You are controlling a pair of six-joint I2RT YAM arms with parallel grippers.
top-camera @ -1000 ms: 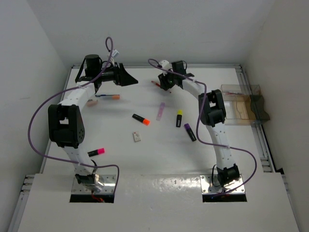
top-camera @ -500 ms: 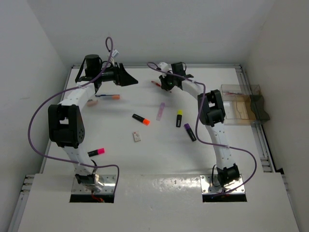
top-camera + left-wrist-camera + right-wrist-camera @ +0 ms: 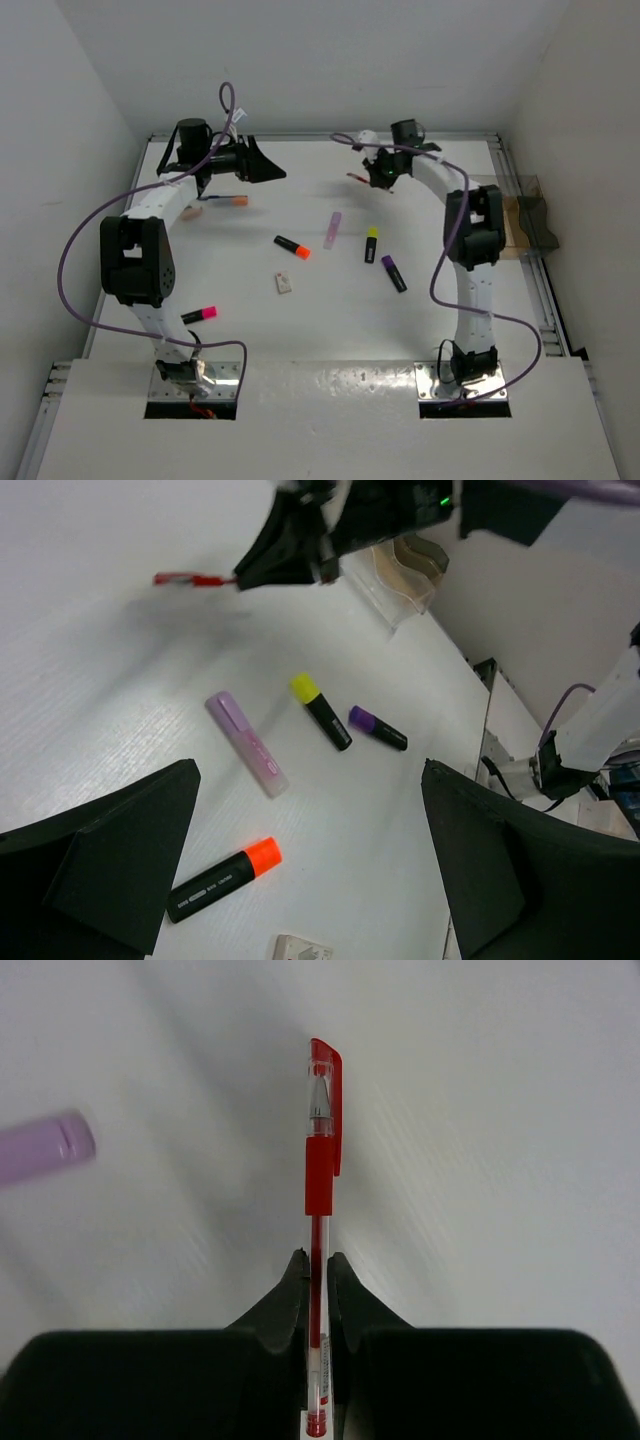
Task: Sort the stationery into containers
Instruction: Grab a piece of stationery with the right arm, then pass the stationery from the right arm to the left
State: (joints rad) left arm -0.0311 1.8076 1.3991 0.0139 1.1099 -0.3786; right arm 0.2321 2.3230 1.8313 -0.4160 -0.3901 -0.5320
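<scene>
My right gripper [image 3: 317, 1270] is shut on a thin red pen [image 3: 320, 1160], which sticks out forward past its fingertips. From above, this gripper [image 3: 378, 178] holds the pen [image 3: 357, 178] over the table's far middle. My left gripper [image 3: 268, 168] hangs open and empty at the far left. In its wrist view, the left gripper [image 3: 310, 880] looks down on an orange-capped highlighter [image 3: 222, 879], a lilac marker [image 3: 247, 745], a yellow-capped highlighter [image 3: 320, 710], a purple-capped highlighter [image 3: 377, 727] and a white eraser [image 3: 300, 948]. The clear tray [image 3: 518, 214] stands at the right edge, partly hidden by the right arm.
A pink-capped highlighter [image 3: 200, 315] lies near the left arm's base. A thin pen with an orange end [image 3: 228, 200] lies under the left arm at the far left. White walls close in the table on three sides.
The right gripper has closed on the red pen and carried it to the right, toward the tray side. The left arm has stayed put.
</scene>
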